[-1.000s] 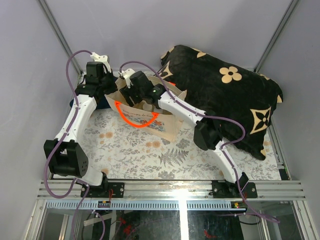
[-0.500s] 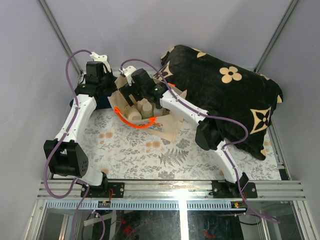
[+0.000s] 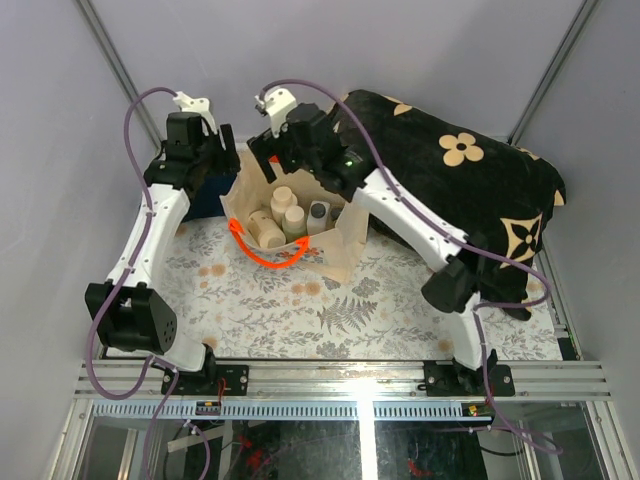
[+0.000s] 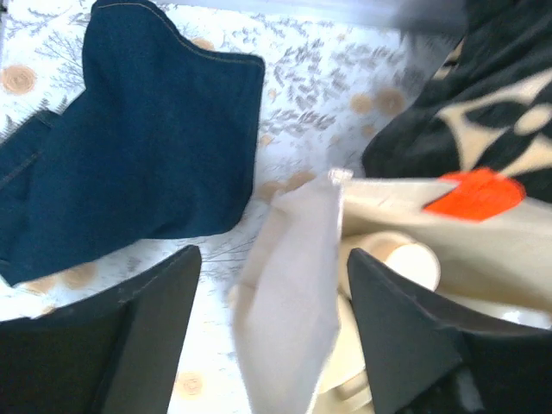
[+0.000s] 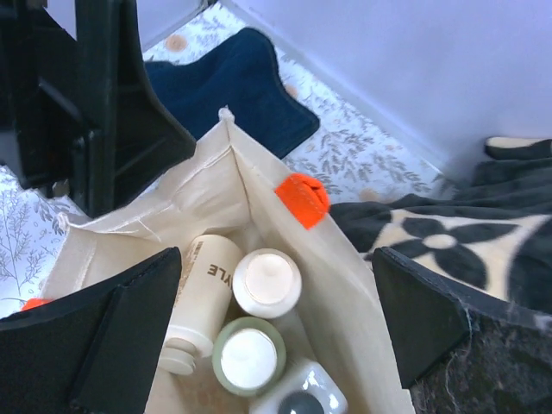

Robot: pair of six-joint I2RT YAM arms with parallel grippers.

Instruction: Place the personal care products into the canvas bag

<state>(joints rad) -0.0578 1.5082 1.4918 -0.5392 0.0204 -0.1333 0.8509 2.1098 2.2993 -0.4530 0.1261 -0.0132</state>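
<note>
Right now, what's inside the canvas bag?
Four show: a lettered cream bottle, a white-topped bottle, a greenish-rimmed bottle, a dark-capped bottle. The canvas bag walls may hide a fifth.

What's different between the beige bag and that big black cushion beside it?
The canvas bag is beige with orange handles; the cushion is black with tan flower shapes. The bag is much smaller than the cushion. The bag stands open with bottles inside; the cushion lies flat. Both look like soft fabric.

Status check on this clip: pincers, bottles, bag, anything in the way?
Left pincer open, astride canvas bag corner. Right pincer open, empty, above it. At least four bottles inside. Black cushion beside bag, not blocking.
</note>
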